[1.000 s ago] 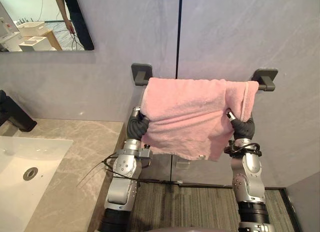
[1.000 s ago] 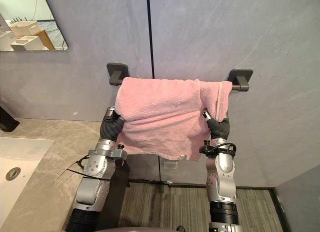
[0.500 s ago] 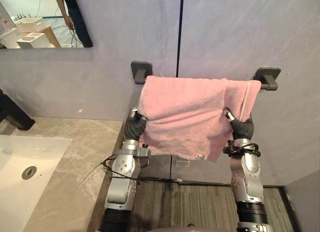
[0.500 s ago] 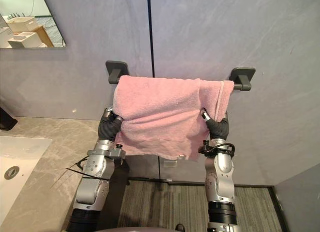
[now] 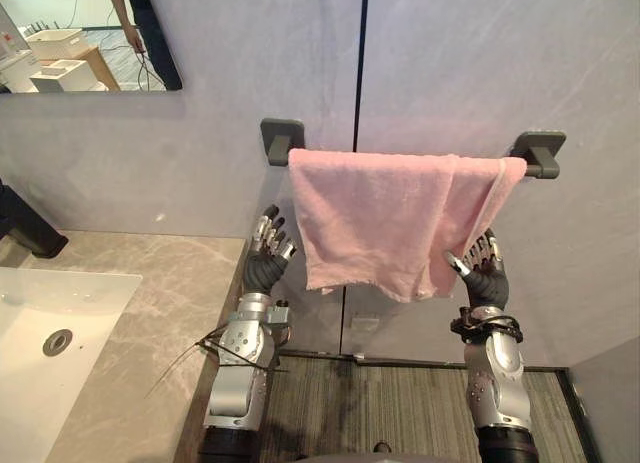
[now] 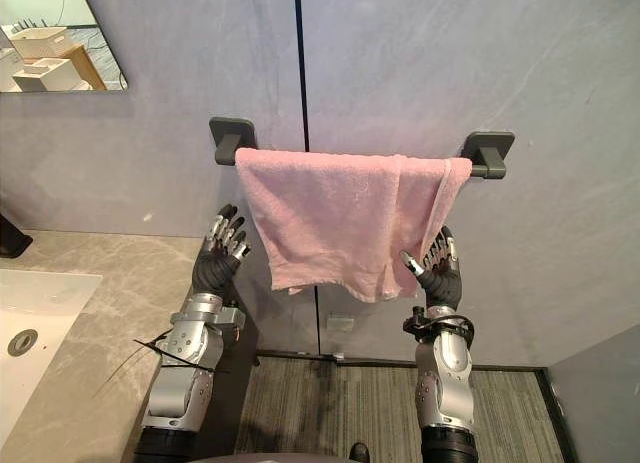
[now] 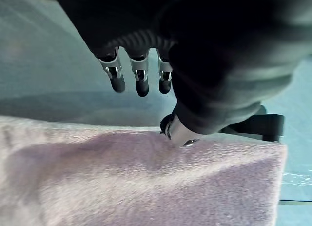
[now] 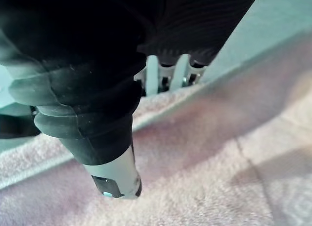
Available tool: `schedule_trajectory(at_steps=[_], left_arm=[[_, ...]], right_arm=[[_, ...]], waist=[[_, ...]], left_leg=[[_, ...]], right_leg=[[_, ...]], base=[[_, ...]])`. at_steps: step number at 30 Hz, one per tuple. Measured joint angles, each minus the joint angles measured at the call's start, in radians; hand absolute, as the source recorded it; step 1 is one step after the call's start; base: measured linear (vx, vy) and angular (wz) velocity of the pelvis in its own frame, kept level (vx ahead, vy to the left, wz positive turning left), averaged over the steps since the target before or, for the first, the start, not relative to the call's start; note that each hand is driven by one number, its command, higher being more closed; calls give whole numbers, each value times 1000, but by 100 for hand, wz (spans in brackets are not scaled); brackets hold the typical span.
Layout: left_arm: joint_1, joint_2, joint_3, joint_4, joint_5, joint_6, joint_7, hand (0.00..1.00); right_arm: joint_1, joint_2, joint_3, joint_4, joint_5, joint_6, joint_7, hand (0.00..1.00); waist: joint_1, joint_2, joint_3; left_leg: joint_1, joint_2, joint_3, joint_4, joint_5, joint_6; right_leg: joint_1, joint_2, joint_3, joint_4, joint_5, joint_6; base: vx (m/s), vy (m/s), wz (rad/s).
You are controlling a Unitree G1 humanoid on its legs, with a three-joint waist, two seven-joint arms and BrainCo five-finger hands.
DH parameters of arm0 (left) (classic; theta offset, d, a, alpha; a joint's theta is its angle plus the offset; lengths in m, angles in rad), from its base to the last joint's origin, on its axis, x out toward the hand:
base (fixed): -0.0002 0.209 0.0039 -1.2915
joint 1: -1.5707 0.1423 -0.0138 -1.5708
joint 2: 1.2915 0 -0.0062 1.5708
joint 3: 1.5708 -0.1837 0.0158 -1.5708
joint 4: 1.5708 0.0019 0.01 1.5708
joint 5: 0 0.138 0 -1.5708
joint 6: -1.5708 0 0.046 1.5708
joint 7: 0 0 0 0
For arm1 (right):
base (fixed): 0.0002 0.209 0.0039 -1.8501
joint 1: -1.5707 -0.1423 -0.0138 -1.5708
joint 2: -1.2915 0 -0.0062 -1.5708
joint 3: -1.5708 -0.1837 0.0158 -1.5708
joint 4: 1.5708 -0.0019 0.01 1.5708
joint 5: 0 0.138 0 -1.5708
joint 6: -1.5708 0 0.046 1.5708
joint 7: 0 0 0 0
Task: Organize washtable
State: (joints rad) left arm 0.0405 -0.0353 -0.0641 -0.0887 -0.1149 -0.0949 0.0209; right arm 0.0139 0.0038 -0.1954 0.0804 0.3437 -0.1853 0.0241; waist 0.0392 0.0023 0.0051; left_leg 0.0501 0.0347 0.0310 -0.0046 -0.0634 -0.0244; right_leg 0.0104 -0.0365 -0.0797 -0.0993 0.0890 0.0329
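A pink towel hangs draped over a dark wall rail between two brackets, its lower edge loose. My left hand is raised just left of the towel's lower left corner, fingers straight and spread, holding nothing. My right hand stands upright at the towel's lower right corner, open too, its fingertips close to the cloth. In the left wrist view my straight fingers point at the wall above the towel. The right wrist view has the towel just past my thumb.
A marble counter runs along the left with a white sink and a black faucet. A mirror above it reflects a person. Striped carpet lies below the towel, next to the grey wall.
Both hands have let go of the towel and opened. The towel, bunched and pulled out before, now hangs flat from the rail.
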Motion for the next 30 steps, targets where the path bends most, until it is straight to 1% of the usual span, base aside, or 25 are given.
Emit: schedule_trajectory(at_steps=[4,6,8,10,12,14,16,17,19,21,22,23,24,25,27,29,30], left_arm=[[31,0,-4,43,1,2,-13,0],[34,2,-13,102,3,9,-21,0],[51,3,-13,142,12,25,-25,0],[78,12,-6,183,31,38,-45,0],[110,19,-3,233,68,60,-65,0],[141,20,-1,282,112,77,-86,0],[150,20,-2,317,130,88,-95,0],[162,20,-2,340,131,93,-112,0],[186,21,-2,359,130,109,-142,0],[224,25,-4,360,130,128,-182,0],[240,38,-13,357,128,132,-200,0],[248,45,-20,350,125,134,-209,0],[264,63,-35,326,118,137,-230,0],[276,82,-51,299,103,140,-243,0],[308,119,-79,211,48,153,-274,0],[356,213,-128,70,-78,174,-331,0],[362,245,-139,36,-104,177,-346,0]], right_arm=[[30,1,1,52,-1,0,1,0],[61,0,8,82,0,14,2,0],[91,0,25,102,0,22,6,0],[122,4,30,124,0,33,26,0],[142,10,30,194,0,44,46,0],[160,12,31,294,11,61,70,0],[175,13,33,368,58,79,89,0],[187,17,41,417,90,92,92,0],[214,21,64,446,115,125,105,0],[261,18,117,442,117,154,134,0],[287,11,162,422,116,172,148,0],[303,6,184,399,115,179,159,0],[326,-9,229,339,109,194,180,0],[336,-20,260,291,91,196,196,0],[347,-41,309,178,67,199,222,0],[345,-93,373,32,41,202,285,0],[340,-108,386,3,41,203,299,0]], waist=[[1,0,0],[3,0,0],[1,0,0],[0,-1,1],[-1,-3,3],[-4,-6,7],[-4,-9,10],[-4,-11,15],[-4,-12,23],[-4,-13,25],[-4,-14,26],[-5,-14,26],[-8,-14,26],[-10,-12,27],[-18,-12,27],[-22,-13,26],[-22,-13,26]], left_leg=[[0,0,0,0,0,0],[-1,1,1,0,0,0],[-1,1,3,0,0,-1],[3,2,6,-6,-1,-1],[16,5,23,-16,-1,-1],[17,6,26,-17,-1,-1],[17,7,26,-17,-1,-2],[17,8,28,-17,-2,-3],[18,9,33,-17,-3,-4],[19,14,45,-17,-7,-9],[19,18,50,-16,-9,-12],[19,19,51,-16,-9,-13],[17,21,54,-16,-9,-13],[17,23,55,-16,-10,-14],[16,25,60,-6,-14,-17],[13,32,82,21,-32,-21],[14,34,85,25,-34,-22]], right_leg=[[-1,0,1,-2,0,0],[-1,0,1,-3,0,0],[-2,0,5,-4,0,0],[-2,2,5,-5,1,0],[0,5,12,-5,1,0],[-1,6,14,-5,1,0],[-1,6,14,-6,1,0],[-1,7,15,-6,1,0],[-3,9,20,-6,1,0],[-7,14,30,-5,1,-1],[-8,18,34,-5,1,-1],[-10,19,35,-5,1,-1],[-14,22,39,-5,1,-1],[-15,24,43,-5,3,-3],[-16,27,53,-5,4,-4],[-15,34,70,-5,7,-9],[-15,36,76,-5,8,-11]], base=[[0,0,0],[0,0,0],[0,0,-5],[0,0,-9],[-7,1,-14],[-11,2,-3],[0,0,0],[0,0,0],[-30,-5,-8],[-24,-10,-16],[-10,-13,-13],[-14,-21,-12],[-18,-22,-10],[-24,-21,-13],[-25,-7,-14],[-30,1,-23],[-31,-4,-23]])
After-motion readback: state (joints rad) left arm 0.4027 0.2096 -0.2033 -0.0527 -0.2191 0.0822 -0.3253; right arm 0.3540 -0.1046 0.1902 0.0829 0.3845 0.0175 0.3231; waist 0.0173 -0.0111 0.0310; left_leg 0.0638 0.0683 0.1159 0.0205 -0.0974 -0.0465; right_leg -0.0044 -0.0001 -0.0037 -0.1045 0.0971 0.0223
